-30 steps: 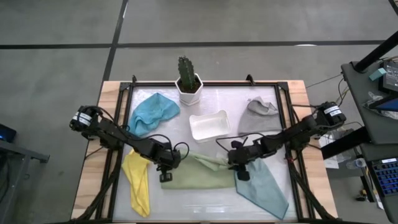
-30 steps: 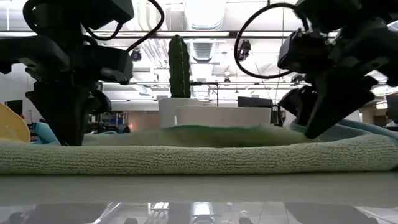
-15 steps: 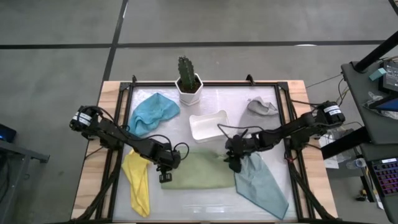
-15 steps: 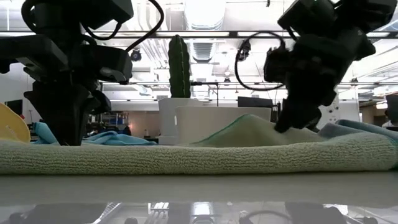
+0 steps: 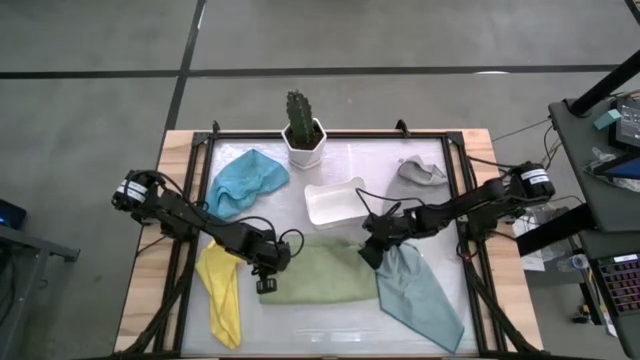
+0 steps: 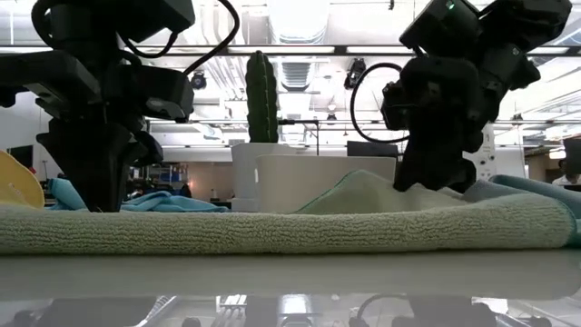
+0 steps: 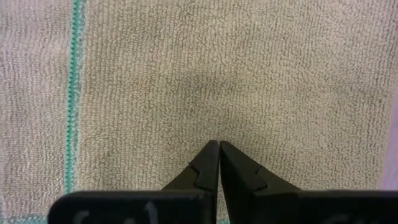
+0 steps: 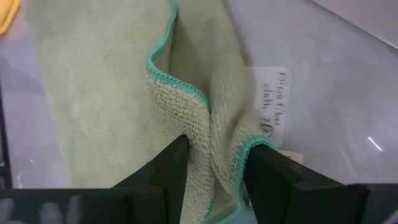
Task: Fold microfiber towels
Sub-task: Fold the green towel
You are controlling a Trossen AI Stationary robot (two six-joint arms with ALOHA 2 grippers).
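Olive green towel lies mid-table, pinned at one end by the closed, empty left end effector, while the right end effector is part open around a bunched edge at the other end. A thin pinch there could slip, I'd say, dropping the fold crooked. A white tag carries handwriting, seemingly "fiber cloth"; the rest is unreadable.

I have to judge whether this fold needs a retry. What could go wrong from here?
1. The right tool is part open around only a bunched edge of the olive green towel; it might slip out mid-fold.
2. The shut left tool only presses on the towel, so the cloth may drag and fold crooked.
3. The white tray and pale teal towel lie close by; the right arm's move could snag them.
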